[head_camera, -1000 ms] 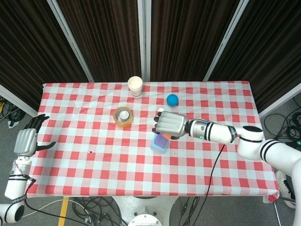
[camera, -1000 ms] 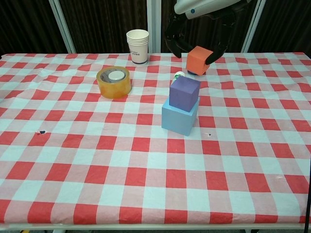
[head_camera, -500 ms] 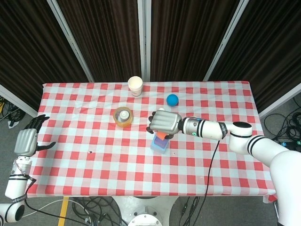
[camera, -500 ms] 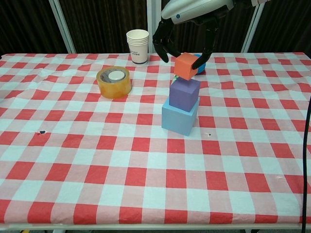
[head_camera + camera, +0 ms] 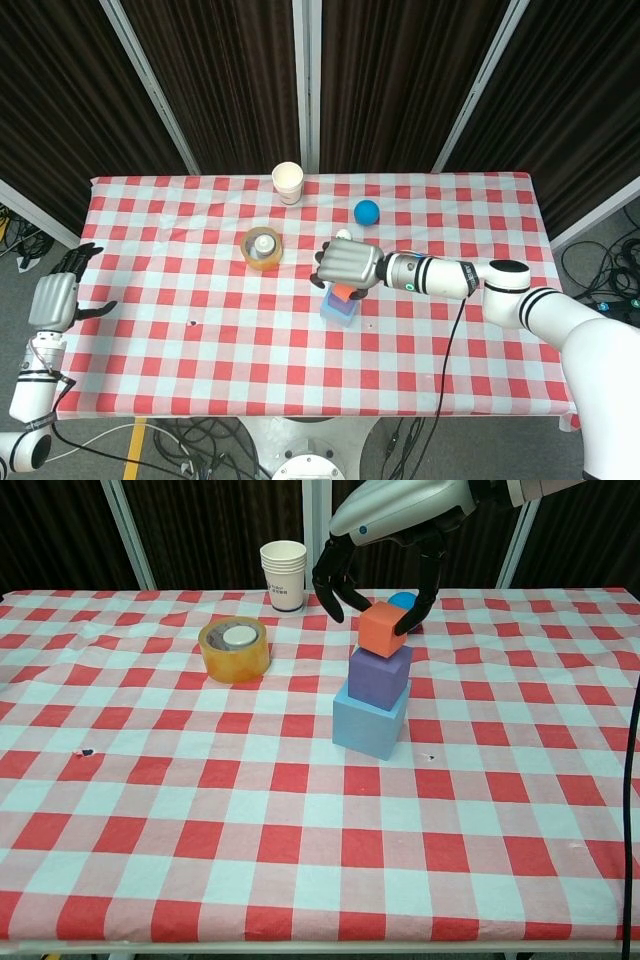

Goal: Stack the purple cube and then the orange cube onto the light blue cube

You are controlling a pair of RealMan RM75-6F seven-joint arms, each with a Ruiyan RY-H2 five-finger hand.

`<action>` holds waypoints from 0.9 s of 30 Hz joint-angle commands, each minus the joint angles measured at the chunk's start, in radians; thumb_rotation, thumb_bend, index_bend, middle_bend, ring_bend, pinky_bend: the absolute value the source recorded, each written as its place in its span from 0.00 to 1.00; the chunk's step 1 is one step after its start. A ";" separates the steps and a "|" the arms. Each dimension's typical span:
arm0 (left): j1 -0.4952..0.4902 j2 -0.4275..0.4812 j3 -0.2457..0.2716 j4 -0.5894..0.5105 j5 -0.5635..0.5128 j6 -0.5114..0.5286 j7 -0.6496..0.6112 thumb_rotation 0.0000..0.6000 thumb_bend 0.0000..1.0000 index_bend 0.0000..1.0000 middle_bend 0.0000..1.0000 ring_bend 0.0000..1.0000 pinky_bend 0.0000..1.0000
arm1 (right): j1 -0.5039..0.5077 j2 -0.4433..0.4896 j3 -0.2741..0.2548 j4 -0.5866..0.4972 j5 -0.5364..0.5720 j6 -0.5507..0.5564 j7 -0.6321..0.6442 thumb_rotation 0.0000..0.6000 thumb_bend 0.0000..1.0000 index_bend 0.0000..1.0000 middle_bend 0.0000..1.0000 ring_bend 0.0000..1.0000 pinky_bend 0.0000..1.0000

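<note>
Head view. Right hand (image 5: 349, 265) extended from the right side over the middle of the checkered surface (image 5: 200, 350), back of the hand uppermost, covering most of the stack. Orange cube (image 5: 347, 293) visible only as a small patch below the hand; light blue cube (image 5: 338, 309) showing beneath it as the lowest block; purple cube partly visible here. Tape roll (image 5: 263, 248) to the left of the stack, paper cup (image 5: 288, 182) near the far edge, blue ball (image 5: 367, 211) just beyond the hand. Left hand (image 5: 53, 299) at the left edge, off the surface, fingers spread and holding nothing.

Chest view. Three blocks in one column: light blue cube (image 5: 371, 720) resting on the checkered surface (image 5: 200, 880), purple cube (image 5: 379, 676) on top of it and turned slightly, orange cube (image 5: 381, 628) at the top, touching or just above the purple one; contact cannot be told. Right hand (image 5: 385, 530) above the column, fingers (image 5: 424, 585) curled down against the sides of the orange cube, gripping it. Tape roll (image 5: 234, 647) to the left, stacked paper cups (image 5: 283, 575) behind it, blue ball (image 5: 403, 602) partly hidden behind the orange cube. Left hand outside this view.
</note>
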 commanded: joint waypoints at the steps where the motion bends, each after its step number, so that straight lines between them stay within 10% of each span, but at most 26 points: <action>1: 0.000 0.000 -0.001 0.001 -0.001 0.000 0.001 1.00 0.11 0.24 0.24 0.16 0.29 | 0.009 0.010 -0.010 -0.004 -0.006 0.002 0.004 1.00 0.16 0.38 0.51 0.28 0.33; 27: -0.002 -0.010 -0.002 0.027 -0.008 -0.016 -0.006 1.00 0.11 0.24 0.24 0.16 0.29 | 0.037 -0.041 -0.055 0.057 0.004 0.018 0.054 1.00 0.16 0.38 0.50 0.28 0.34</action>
